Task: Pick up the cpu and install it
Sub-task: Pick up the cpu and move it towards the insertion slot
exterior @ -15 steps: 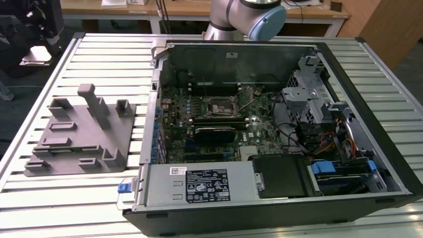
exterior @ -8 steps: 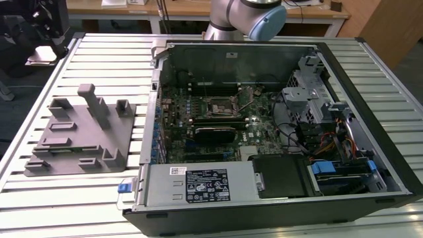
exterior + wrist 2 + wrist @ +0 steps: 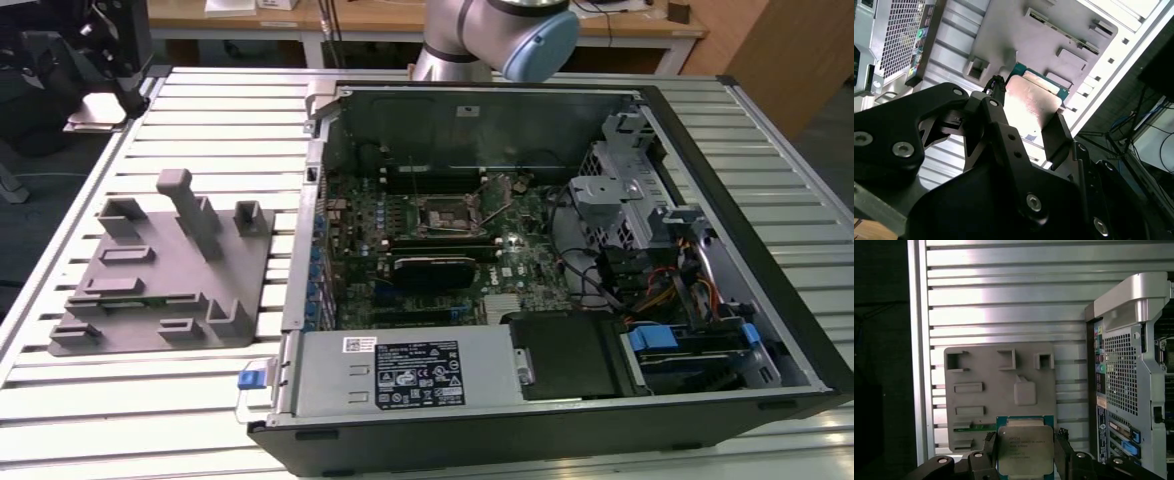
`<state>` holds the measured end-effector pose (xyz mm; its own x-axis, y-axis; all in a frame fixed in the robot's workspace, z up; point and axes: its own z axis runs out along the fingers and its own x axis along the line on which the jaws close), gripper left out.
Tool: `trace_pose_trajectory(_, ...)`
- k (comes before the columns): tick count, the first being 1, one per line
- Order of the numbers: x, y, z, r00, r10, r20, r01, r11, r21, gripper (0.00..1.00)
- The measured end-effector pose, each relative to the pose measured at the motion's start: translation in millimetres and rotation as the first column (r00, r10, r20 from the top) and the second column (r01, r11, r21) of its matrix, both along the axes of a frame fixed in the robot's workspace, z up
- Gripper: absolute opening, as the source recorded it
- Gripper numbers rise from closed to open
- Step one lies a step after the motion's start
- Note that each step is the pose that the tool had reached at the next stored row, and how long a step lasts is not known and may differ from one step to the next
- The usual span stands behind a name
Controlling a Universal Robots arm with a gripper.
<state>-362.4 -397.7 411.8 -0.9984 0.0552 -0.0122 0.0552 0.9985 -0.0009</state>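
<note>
**One light cpu [image 3: 1024,447], pinched by its edges**

Largest, the computer case [image 3: 534,115] fills the exterior view's right; the grey block [image 3: 160,275] lies at that view's left. In the first wrist view the gripper [image 3: 1026,456] pinches the cpu by two opposite edges, off the block. Probably light, stiff, slick-topped, fragile underneath: edges only.

We saw the cpu [image 3: 1025,447] pinched between the gripper's [image 3: 1026,451] fingers, overlapping the grey fixture block's [image 3: 984,400] edge. The computer case [image 3: 1126,365] stood beside that block.
</note>
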Motion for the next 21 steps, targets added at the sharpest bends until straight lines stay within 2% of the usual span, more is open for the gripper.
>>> trace_pose_trajectory(21,26.7,0.0,0.0,1.0000,0.000,0.0001,0.000,1.0000,0.0001,0.54)
